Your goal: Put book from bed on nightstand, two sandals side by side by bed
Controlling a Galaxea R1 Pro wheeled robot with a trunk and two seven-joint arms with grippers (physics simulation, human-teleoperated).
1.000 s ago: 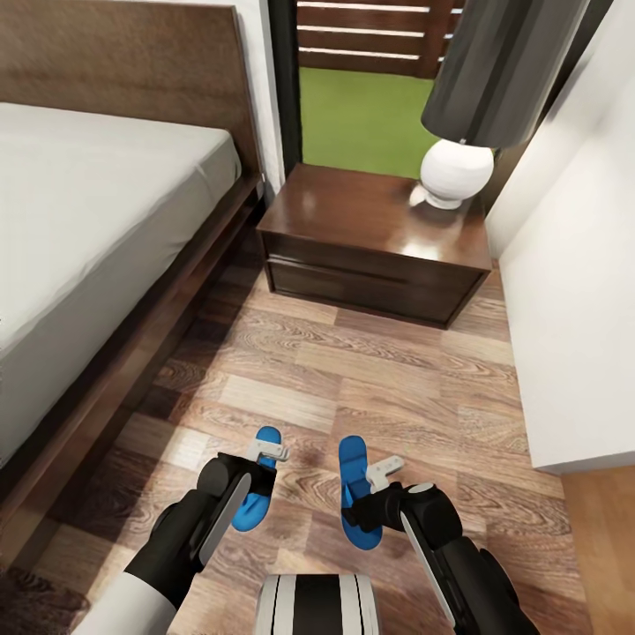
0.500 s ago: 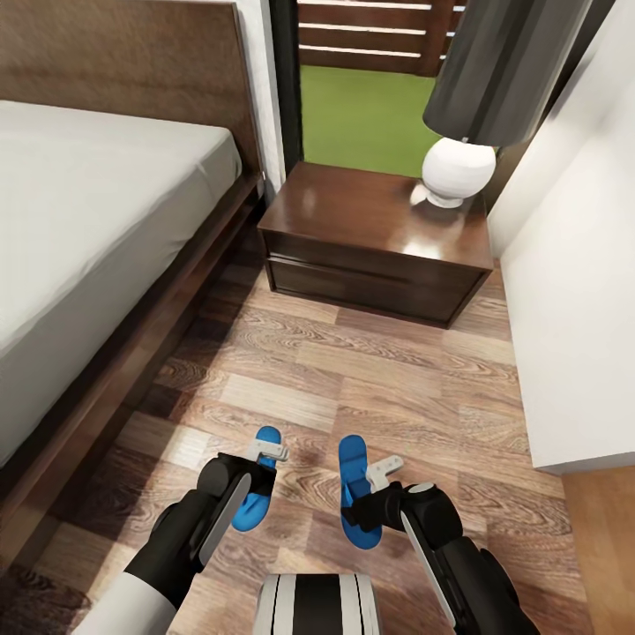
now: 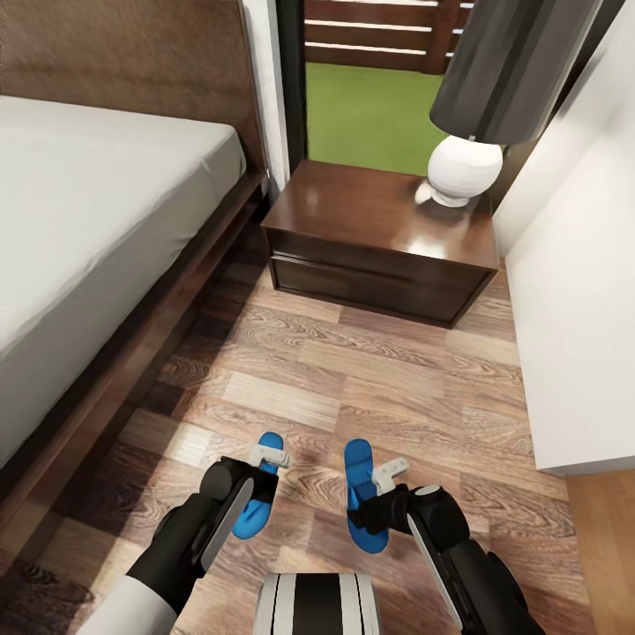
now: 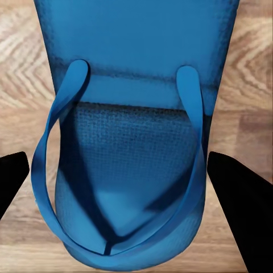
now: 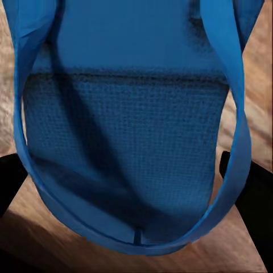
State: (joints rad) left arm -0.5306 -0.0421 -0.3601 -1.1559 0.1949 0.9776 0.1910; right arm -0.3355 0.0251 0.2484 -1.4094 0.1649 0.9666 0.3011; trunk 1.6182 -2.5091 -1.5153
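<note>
Our view has shifted a touch since a second ago; the sandals sit as before. Left gripper (image 3: 269, 456) straddles the left sandal (image 3: 254, 504), right gripper (image 3: 389, 472) the right sandal (image 3: 363, 503); fingers (image 4: 239, 196) flank the soles, jaws spread, nothing gripped. Both lie on the plank floor (image 3: 370, 379) beside the bed (image 3: 79, 265), nightstand (image 3: 379, 238) ahead. Risk: a finger snagging a strap would skew the pair.

I see a lamp (image 3: 476, 115) with a white base and dark shade, and green grass (image 3: 370, 119) behind it.
</note>
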